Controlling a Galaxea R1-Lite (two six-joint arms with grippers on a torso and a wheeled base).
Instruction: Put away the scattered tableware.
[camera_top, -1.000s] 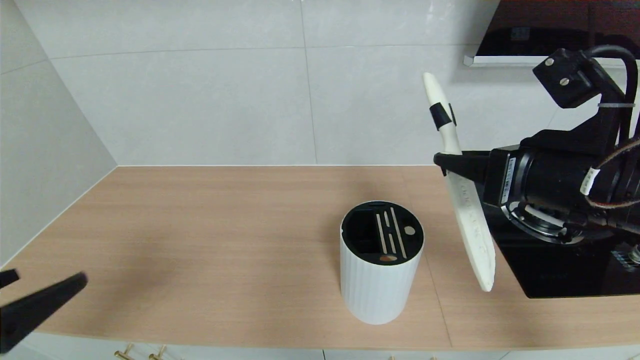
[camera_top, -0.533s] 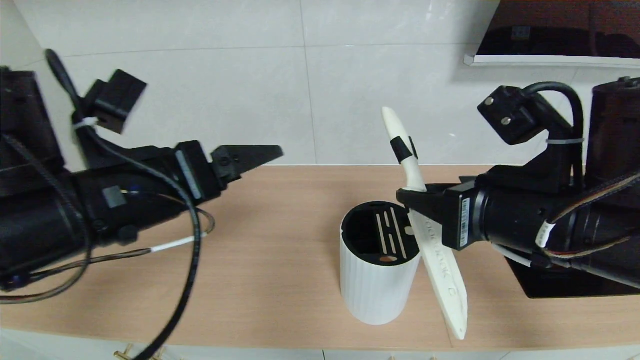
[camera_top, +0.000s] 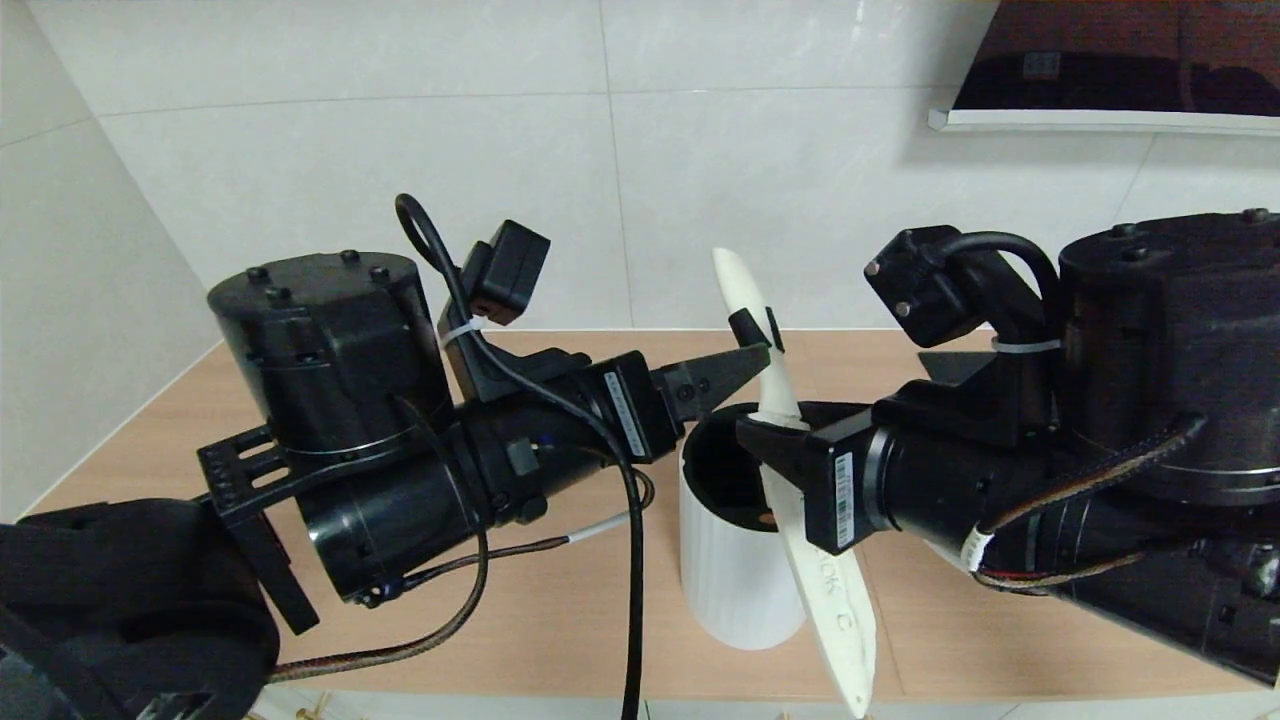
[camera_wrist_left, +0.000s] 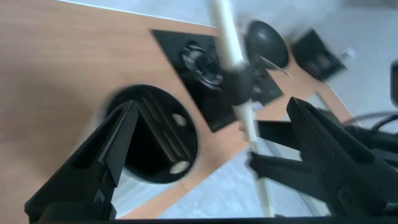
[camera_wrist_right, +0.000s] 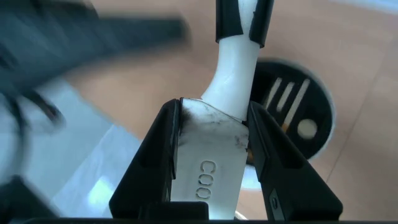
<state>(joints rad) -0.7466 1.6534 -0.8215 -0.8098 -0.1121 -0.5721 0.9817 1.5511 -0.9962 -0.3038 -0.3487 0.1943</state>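
A white knife (camera_top: 835, 610) with a black band on its handle hangs steeply tilted, blade down, in front of a white ribbed cylindrical holder (camera_top: 735, 570). My right gripper (camera_top: 780, 440) is shut on the knife where blade meets handle; the right wrist view shows both fingers pressed on the knife (camera_wrist_right: 214, 155) above the holder's slotted black top (camera_wrist_right: 298, 106). My left gripper (camera_top: 735, 365) hovers over the holder's back rim, close to the knife handle. In the left wrist view it (camera_wrist_left: 217, 162) stands open, with the holder top (camera_wrist_left: 155, 143) and the knife handle (camera_wrist_left: 227, 43) between its fingers.
The holder stands on a wooden worktop (camera_top: 950, 640) against a tiled wall. A black hob (camera_wrist_left: 205, 81) lies on the worktop to the right of the holder. A dark range hood (camera_top: 1100, 60) hangs at the upper right. Both arms crowd the middle of the worktop.
My left arm swung in from the far left to the holder. My right arm carried the knife leftward and lower, from beside the holder to over it.
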